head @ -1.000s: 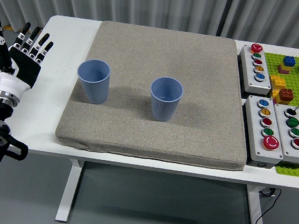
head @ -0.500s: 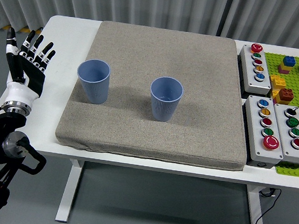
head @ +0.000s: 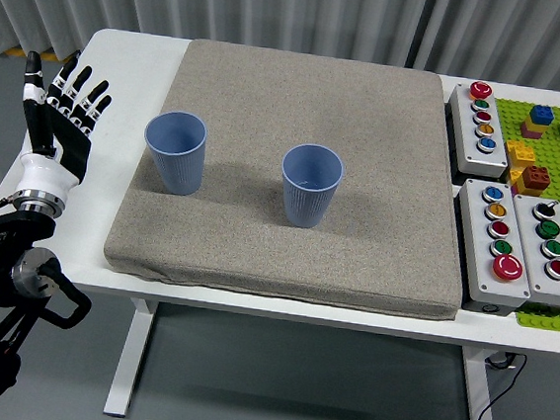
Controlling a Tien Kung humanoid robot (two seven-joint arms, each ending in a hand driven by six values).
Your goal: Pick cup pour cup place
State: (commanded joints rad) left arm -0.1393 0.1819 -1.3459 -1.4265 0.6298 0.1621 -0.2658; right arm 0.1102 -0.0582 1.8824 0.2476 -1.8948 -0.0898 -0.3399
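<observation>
On the mat (head: 285, 260), two blue cups: left cup (head: 175, 151) near left hand (head: 62, 125), fingers spread, empty; right cup (head: 311, 185) farther.

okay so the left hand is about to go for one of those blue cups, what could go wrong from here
1. The left hand is open beside the left blue cup; a sideways approach could tip this light cup instead of grasping it.
2. Both cups stand on a soft grey mat, an uneven footing when setting down.
3. The right blue cup stands close by; a swinging pour could knock it.
</observation>
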